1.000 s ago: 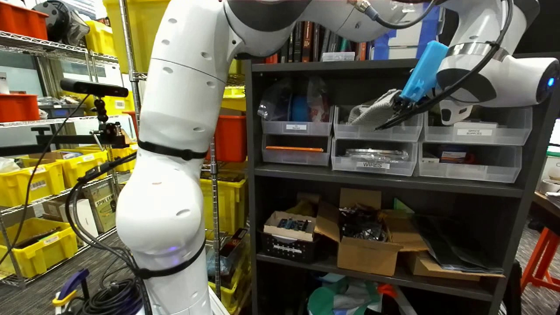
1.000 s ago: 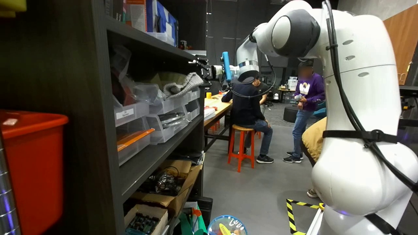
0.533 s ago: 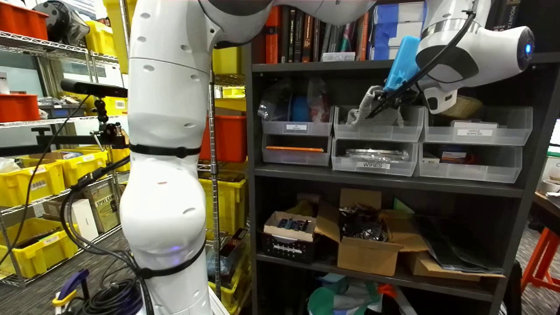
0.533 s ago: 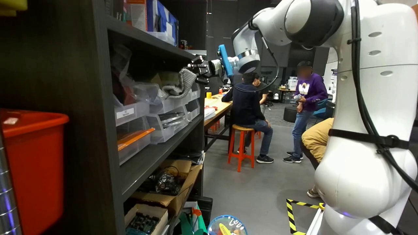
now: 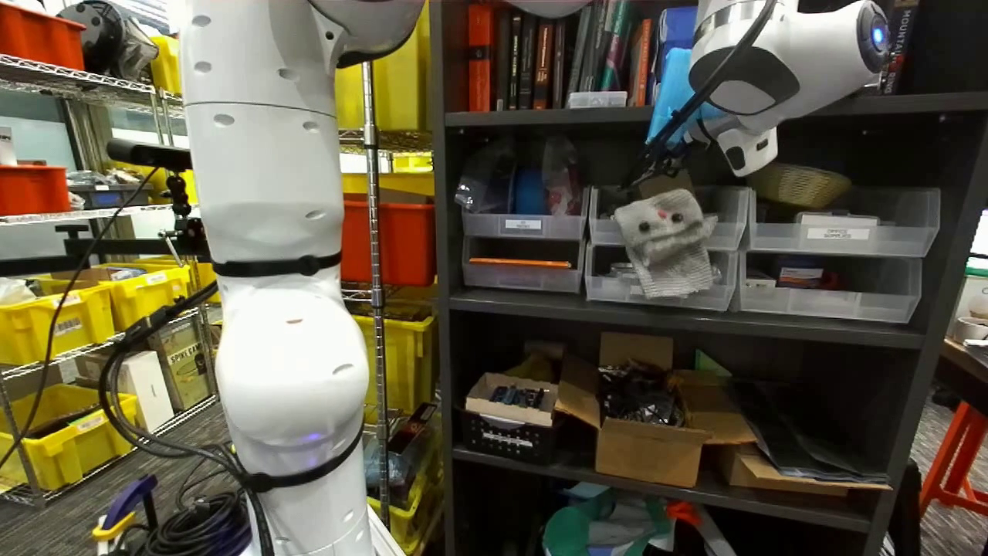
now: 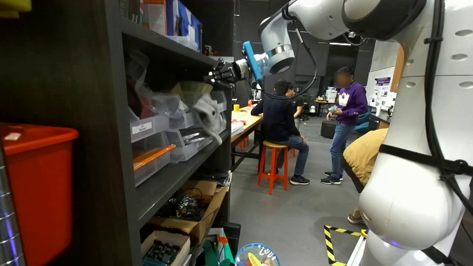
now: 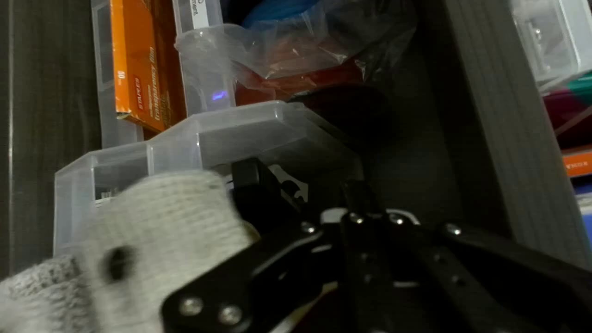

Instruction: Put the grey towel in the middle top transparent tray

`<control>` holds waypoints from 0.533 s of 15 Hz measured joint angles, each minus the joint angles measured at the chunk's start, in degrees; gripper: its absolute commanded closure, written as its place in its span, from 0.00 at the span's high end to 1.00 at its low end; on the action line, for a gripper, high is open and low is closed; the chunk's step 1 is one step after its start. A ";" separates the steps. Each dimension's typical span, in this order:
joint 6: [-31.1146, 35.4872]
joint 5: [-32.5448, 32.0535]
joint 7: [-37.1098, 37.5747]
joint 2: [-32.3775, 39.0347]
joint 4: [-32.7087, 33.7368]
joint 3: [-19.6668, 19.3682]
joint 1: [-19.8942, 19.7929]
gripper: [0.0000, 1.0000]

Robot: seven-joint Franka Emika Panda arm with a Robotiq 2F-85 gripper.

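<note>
The grey towel (image 5: 668, 243), with dark spots and a small pink mark, drapes over the front lip of the middle top transparent tray (image 5: 606, 230) in an exterior view. Its lower end hangs down in front of the WIRES bin, and its upper end lies at the tray's opening. Above and behind the towel, apart from it, is my gripper (image 6: 210, 78), pointing into the shelf. In the wrist view the gripper (image 7: 363, 196) has its fingers together with no cloth between them, while the towel (image 7: 166, 222) lies to their left. Dimness hides part of the tray's inside.
A bin with bagged items (image 5: 523, 224) flanks the tray, as does an OFFICE SUPPLIES bin (image 5: 841, 241) with a wicker basket (image 5: 799, 185) behind it. The upper shelf board (image 5: 540, 118) runs close above the gripper. The WIRES bin (image 5: 602, 287) sits directly below.
My gripper has moved left in an exterior view and its fingers have come together. The towel, earlier raised at the fingers, has flopped forward and now hangs down the tray's front.
</note>
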 measured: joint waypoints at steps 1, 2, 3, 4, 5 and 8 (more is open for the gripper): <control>0.98 -0.50 0.04 -0.62 -0.33 0.47 0.42 0.00; 1.70 -0.90 0.08 -1.11 -0.55 0.98 0.76 0.00; 2.17 -1.22 0.12 -1.50 -0.73 1.46 1.05 0.00; 2.45 -1.42 0.15 -1.81 -0.83 1.86 1.33 0.00; 2.73 -1.51 0.16 -2.10 -0.98 2.16 1.55 0.00; 3.05 -1.54 0.11 -3.07 -1.82 2.52 1.71 0.00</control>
